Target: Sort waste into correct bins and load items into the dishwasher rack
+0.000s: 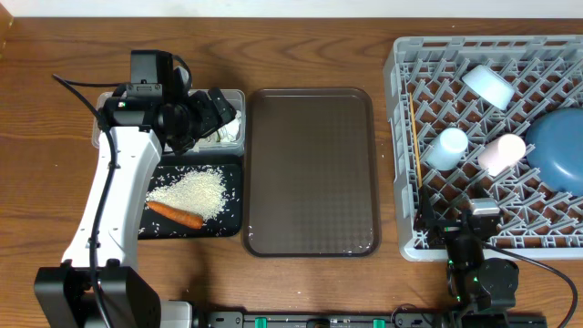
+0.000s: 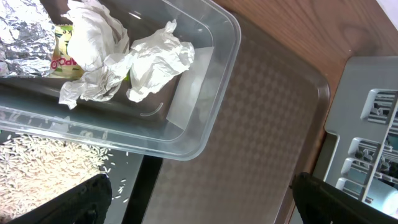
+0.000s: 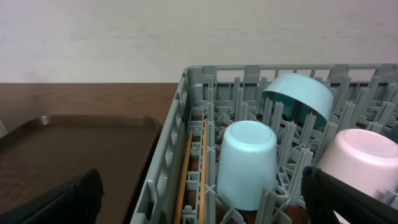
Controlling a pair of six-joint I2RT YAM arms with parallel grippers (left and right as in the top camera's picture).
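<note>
The grey dishwasher rack (image 1: pixel 405 137) on the right holds the light-blue bowl (image 1: pixel 489 86), light-blue cup (image 1: pixel 446 148), pale-pink cup (image 1: pixel 502 153), dark-blue plate (image 1: pixel 557 150) and chopsticks (image 1: pixel 413 137). The clear tub (image 2: pixel 211 106) holds tissue wads (image 2: pixel 155 59) and foil (image 2: pixel 25 37). Rice (image 1: pixel 187 193) and a carrot (image 1: pixel 175 215) lie in the black tray (image 1: pixel 232 200). My left gripper (image 1: pixel 221 111) hovers open and empty over the tub's right end (image 2: pixel 202 196). My right gripper (image 1: pixel 469 223) is open and empty at the rack's near edge (image 3: pixel 202 193), facing the light-blue cup (image 3: pixel 247 162).
A large flat brown serving tray (image 1: pixel 310 173) lies between the bins and the rack, with nothing on it. The rack's left wall (image 3: pixel 168 168) stands beside the chopsticks (image 3: pixel 185 174). The left arm's white link runs down the table's left side.
</note>
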